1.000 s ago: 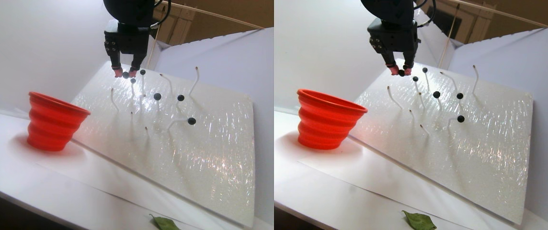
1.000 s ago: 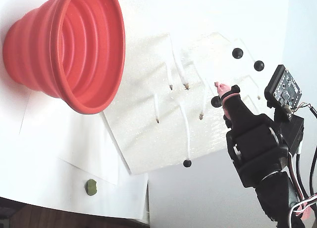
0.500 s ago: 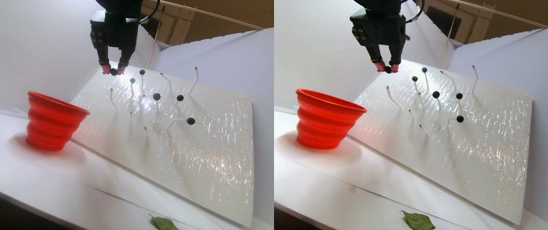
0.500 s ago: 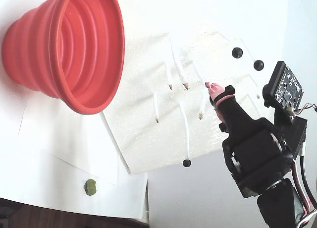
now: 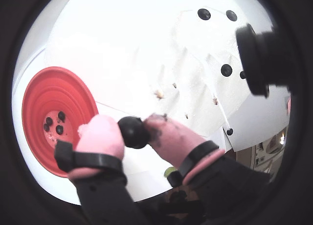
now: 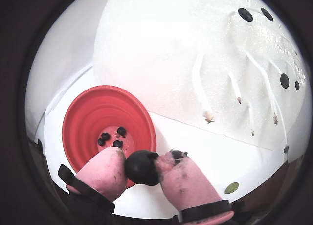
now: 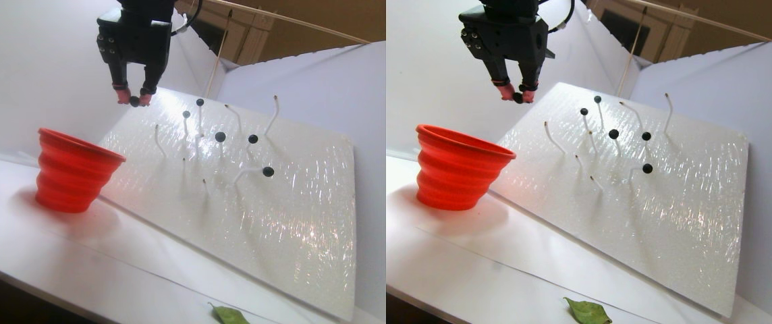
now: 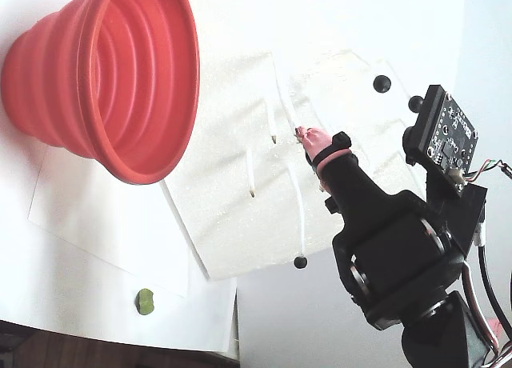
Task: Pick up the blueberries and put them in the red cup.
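The gripper (image 6: 142,167) pinches one glossy black blueberry (image 6: 141,167) — four more lie inside the ridged red cup (image 6: 88,117).

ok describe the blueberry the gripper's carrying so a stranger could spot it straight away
Find the red cup in a wrist view. Just beside its rim, the gripper has two pink fingertips. The blueberry is the dark ball pinched between them, unlike the ones in the cup or on white stalks.

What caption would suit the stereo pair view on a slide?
Gripper carries a blueberry from the stem board toward the red cup.
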